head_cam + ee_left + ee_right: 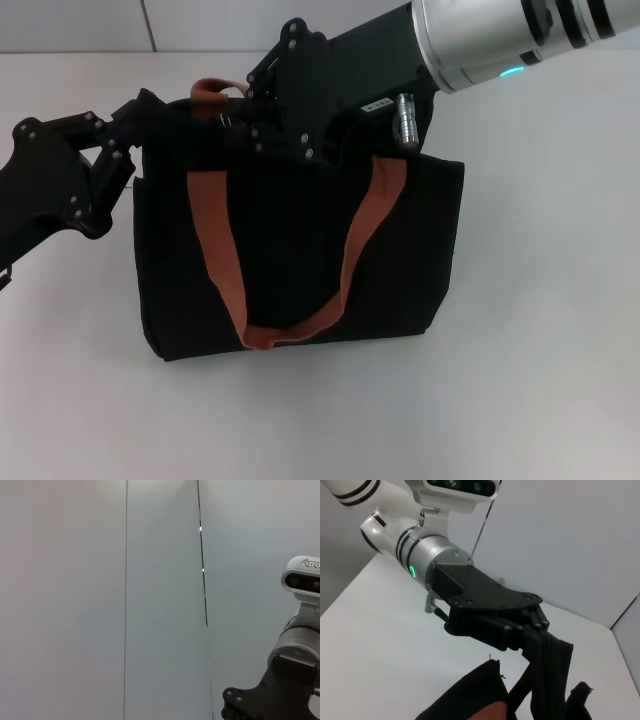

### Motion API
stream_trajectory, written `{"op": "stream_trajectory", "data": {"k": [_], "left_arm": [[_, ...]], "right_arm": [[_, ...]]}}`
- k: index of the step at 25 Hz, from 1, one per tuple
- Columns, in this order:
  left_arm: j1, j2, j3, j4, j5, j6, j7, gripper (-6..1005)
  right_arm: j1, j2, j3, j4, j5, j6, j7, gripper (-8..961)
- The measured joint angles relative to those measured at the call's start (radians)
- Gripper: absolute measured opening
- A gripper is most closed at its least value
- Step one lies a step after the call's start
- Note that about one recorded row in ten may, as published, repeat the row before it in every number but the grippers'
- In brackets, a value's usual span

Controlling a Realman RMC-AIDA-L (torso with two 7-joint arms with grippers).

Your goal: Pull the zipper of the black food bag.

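While the black food bag point(300, 250) stands upright on the white tabletop point(540, 380) in the middle of the head view, both arms work at its top edge. It is a boxy fabric tote, and its near rust-orange handle point(290, 300) hangs down the front face in a long loop whose bottom almost reaches the base. The second orange handle point(215, 90) shows as a short arc above the bag's top at the upper left of centre.

The left gripper point(135, 135) reaches in from the left edge of the head view and meets the bag's upper left corner. In the right wrist view the same left gripper point(540, 630) sits at centre right with its fingers closed on a fold of black fabric point(550, 665) that stretches taut below them.

The right gripper point(250, 125) comes down from the upper right of the head view, its silver forearm ending in a black hand that covers the middle of the bag's top edge. Its fingers are nearly closed. Just beside it, near the top left of the bag, a small pale metal piece point(226, 122) glints; it may be the zipper, though that cannot be confirmed.

The left wrist view shows only a pale panelled wall point(100, 600) and part of the robot's right arm at the right edge.
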Motion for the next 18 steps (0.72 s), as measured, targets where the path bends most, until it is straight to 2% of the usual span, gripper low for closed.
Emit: {"op": "stream_trajectory", "data": {"k": [16,18], "left_arm": [[0.0,-0.001,0.0,-0.002,0.0,0.006,0.0,36],[0.002,-0.001,0.0,-0.002,0.0,0.008,0.0,36]], "right_arm": [[0.028,-0.002,0.012,0.049,0.04,-0.012,0.076,32],[0.028,-0.002,0.024,0.041,0.041,-0.016,0.091,119]]}}
